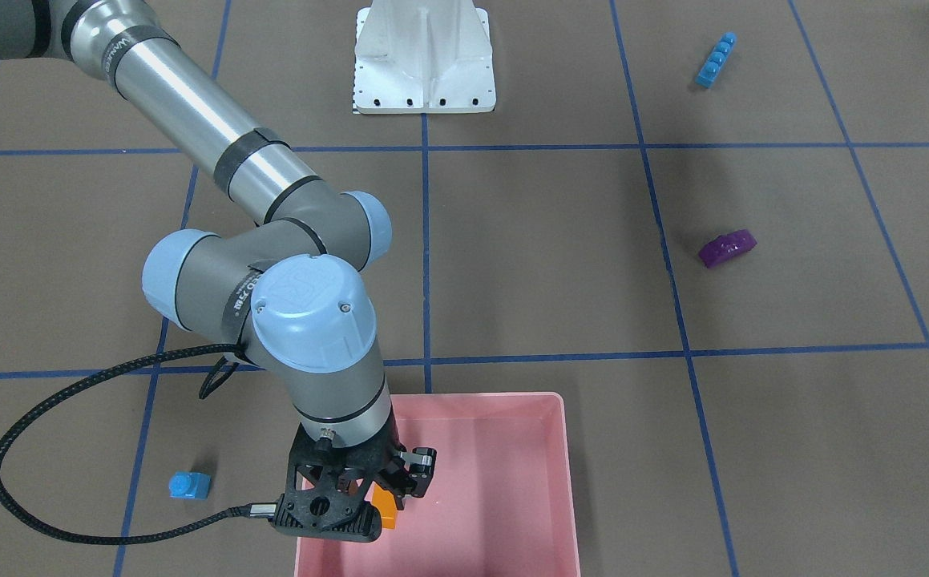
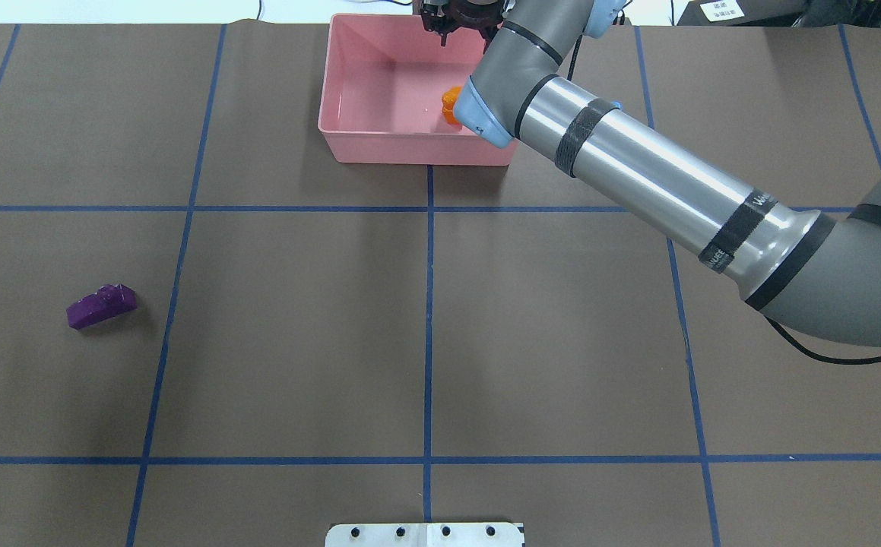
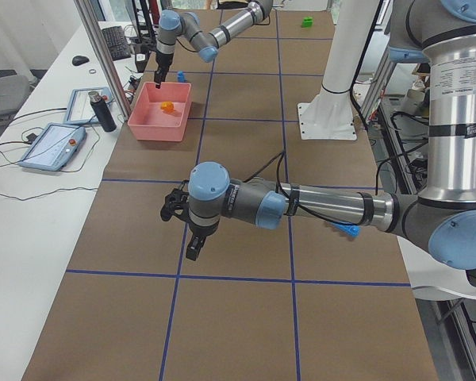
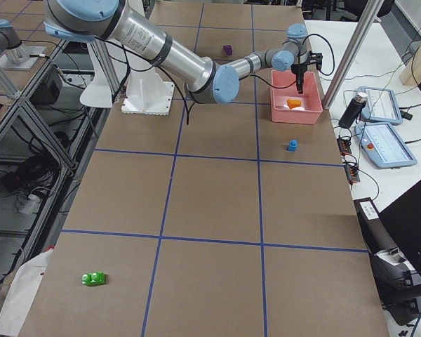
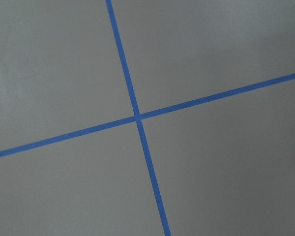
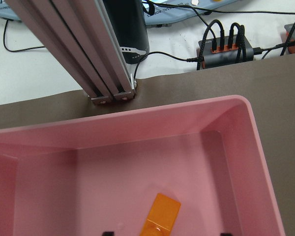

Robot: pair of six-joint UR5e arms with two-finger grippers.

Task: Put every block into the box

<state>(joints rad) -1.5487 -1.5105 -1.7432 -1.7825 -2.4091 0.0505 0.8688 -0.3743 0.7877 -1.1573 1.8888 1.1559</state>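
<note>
My right gripper [image 1: 390, 490] hangs open over the pink box [image 1: 564, 449], and its fingertips [image 6: 107, 232] stand wide apart. The orange block [image 6: 160, 216] lies loose on the box floor just below them, near one wall [image 2: 450, 105]. The small light-blue block [image 1: 189, 485] sits on the table beside the box. The long light-blue block [image 1: 715, 59] and the purple block [image 1: 726, 248] lie far off on my left side. The green block [image 4: 93, 279] lies at the far right end. My left gripper [image 3: 193, 244] hovers over bare table, and I cannot tell whether it is open.
The white robot base [image 1: 424, 56] stands at the table's middle edge. An aluminium post [image 6: 88, 59] and cables stand just beyond the box's far wall. Blue tape lines [image 5: 137, 118] cross the brown table cover.
</note>
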